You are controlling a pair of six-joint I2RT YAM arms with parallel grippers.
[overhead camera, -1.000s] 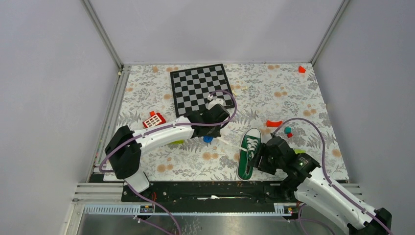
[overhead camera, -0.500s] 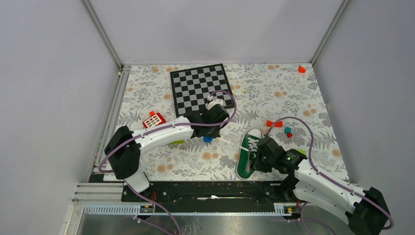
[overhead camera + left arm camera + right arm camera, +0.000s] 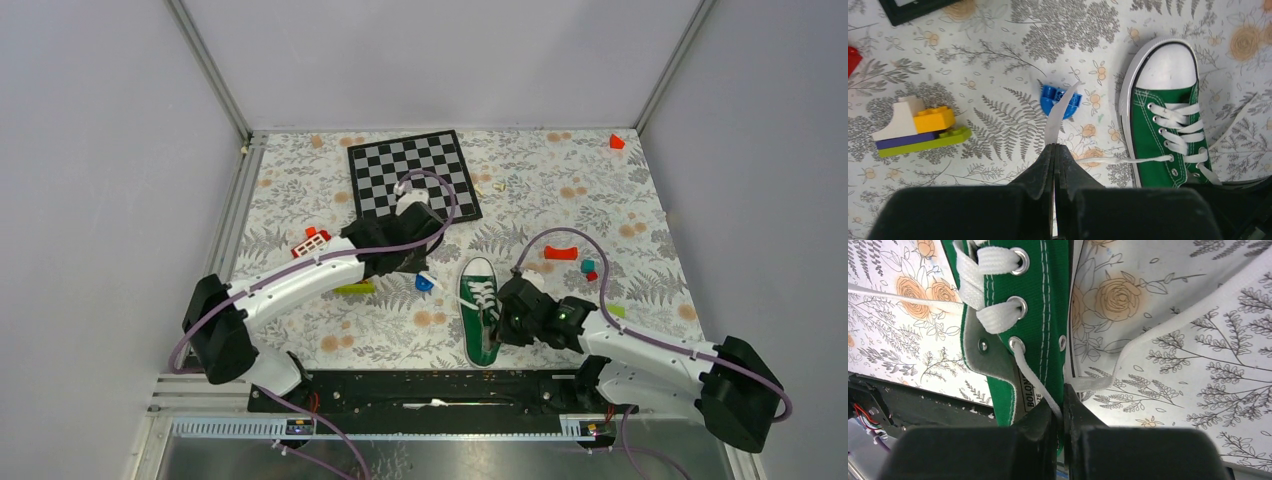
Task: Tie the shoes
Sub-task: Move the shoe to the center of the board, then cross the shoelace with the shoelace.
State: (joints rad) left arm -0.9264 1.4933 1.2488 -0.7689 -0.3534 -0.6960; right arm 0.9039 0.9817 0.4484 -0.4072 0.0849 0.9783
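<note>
The shoe (image 3: 478, 315) is a small green sneaker with white laces lying toe-away near the table's front middle. In the left wrist view the shoe (image 3: 1168, 120) lies right of my left gripper (image 3: 1054, 147), which is shut on a white lace (image 3: 1128, 160) running from an eyelet; the flat lace end sticks out past the fingertips. From above, the left gripper (image 3: 424, 268) hovers just left of the toe. My right gripper (image 3: 1063, 412) is shut on the other lace (image 3: 1035, 377) at the shoe's ankle edge. Seen from above, the right gripper (image 3: 497, 325) sits at the shoe's right side.
A chessboard (image 3: 413, 178) lies at the back. A blue piece (image 3: 1060, 100) sits under the lace end, a brick stack (image 3: 918, 130) further left. A red-white block (image 3: 312, 242), a red curved piece (image 3: 561, 253) and small cubes (image 3: 589, 268) lie around. The black rail (image 3: 430, 385) borders the front.
The right gripper closed on the other lace, and the shoe slid left as the left gripper pulled its lace. The left arm shifted left and back, keeping its lace.
</note>
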